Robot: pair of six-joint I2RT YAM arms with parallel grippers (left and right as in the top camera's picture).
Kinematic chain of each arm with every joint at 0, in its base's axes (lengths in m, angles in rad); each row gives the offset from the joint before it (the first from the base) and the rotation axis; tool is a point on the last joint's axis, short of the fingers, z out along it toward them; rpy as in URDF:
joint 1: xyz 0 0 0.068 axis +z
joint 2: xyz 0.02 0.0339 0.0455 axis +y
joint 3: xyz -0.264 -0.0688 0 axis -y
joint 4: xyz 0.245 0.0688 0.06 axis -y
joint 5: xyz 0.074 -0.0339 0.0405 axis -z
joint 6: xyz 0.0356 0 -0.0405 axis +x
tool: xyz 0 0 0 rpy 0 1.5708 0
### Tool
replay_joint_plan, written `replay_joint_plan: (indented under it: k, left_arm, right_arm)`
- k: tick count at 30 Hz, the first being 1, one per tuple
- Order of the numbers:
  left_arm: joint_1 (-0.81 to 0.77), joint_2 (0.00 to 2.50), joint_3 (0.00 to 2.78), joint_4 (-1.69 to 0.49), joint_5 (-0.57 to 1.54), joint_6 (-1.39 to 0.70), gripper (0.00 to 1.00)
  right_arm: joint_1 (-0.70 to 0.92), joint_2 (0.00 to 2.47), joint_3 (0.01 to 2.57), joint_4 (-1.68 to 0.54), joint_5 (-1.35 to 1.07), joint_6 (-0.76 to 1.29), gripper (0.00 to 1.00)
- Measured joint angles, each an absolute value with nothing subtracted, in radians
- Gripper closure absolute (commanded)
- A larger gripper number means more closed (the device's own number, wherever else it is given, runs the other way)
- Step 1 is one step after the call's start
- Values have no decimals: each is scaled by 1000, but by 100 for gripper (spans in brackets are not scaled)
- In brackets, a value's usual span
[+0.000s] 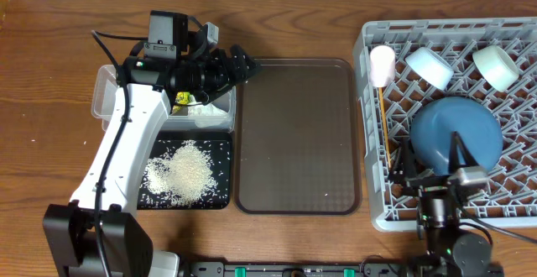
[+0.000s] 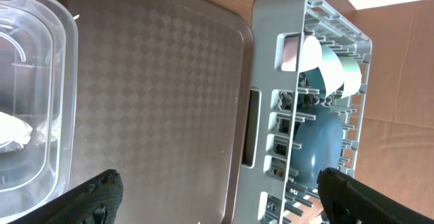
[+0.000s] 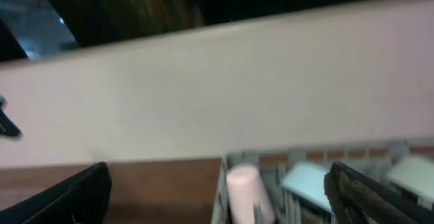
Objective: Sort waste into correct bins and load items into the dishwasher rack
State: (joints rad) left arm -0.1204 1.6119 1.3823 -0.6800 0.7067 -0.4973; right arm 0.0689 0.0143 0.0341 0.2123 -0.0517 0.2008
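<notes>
— Left tool (image 2: 224, 195), fingers spread wide and empty, hangs over the seam between the clear tub (image 1: 105, 101) and the brown tray (image 1: 294, 134). Right tool (image 3: 220, 195), also spread and empty, hovers high over the rack.
— Counts?
— In the rack: one dark-blue bowl (image 1: 457, 130), one pink cup (image 1: 382, 63), a light-blue cup (image 1: 430, 65) and a mint cup (image 1: 497, 65). One rice pile (image 1: 189, 172) on the black tray (image 1: 220, 197). One wrapper (image 1: 183, 99) and one napkin (image 2: 13, 132) in the tub, partly hidden by the left arm (image 1: 126, 143).
— Room?
— Wood tabletop (image 1: 50, 25) runs along the far edge. The right wrist view is blurred.
</notes>
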Motion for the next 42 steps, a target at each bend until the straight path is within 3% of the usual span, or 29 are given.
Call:
replay_joint_plan:
  k: [12, 42]
  left_arm:
    - [-120, 1612, 1383, -680, 707, -497, 6]
    - [-120, 1612, 1383, -680, 707, -497, 6]
  right_arm:
    - [69, 11, 7, -61, -81, 29, 1]
    - [69, 11, 7, -63, -82, -12, 1]
